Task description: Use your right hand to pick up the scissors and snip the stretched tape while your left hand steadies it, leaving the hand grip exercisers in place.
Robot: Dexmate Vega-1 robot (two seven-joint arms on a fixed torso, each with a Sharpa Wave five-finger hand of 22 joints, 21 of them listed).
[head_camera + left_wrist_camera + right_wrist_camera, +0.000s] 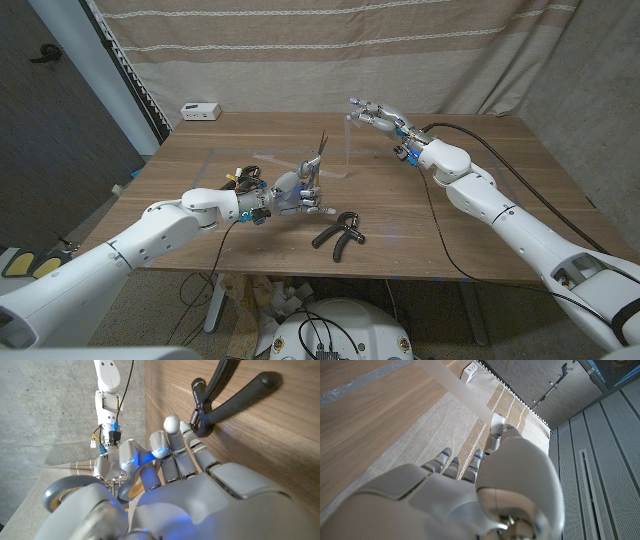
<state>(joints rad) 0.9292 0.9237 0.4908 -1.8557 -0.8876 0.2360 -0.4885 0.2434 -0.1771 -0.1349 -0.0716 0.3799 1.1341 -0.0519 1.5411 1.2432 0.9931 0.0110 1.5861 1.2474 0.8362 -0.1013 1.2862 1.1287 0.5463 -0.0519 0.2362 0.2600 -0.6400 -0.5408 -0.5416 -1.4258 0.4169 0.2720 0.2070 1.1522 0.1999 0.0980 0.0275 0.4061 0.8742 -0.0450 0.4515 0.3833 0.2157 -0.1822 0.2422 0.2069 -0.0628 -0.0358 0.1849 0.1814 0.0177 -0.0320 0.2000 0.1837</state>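
My left hand [292, 194] holds the scissors [319, 152] near the table's middle, blades pointing up. One grey handle loop [64, 494] shows by the left hand [200, 495]. My right hand [377, 116] is raised over the far side and pinches the top end of a clear tape strip [347, 145], which runs down to the table. The blades stand a little to the left of the strip, apart from it. The tape [454, 387] leaves the fingertips of the right hand [485, 485]. A black hand grip exerciser [340, 233] lies just in front of the left hand, and its handles [235, 392] show past the fingers.
A white box [200, 110] sits at the table's far left corner, also seen as the box [470, 368]. A curtain hangs behind the wooden table [470, 215]. The right arm [107, 390] shows beyond the left hand's fingers.
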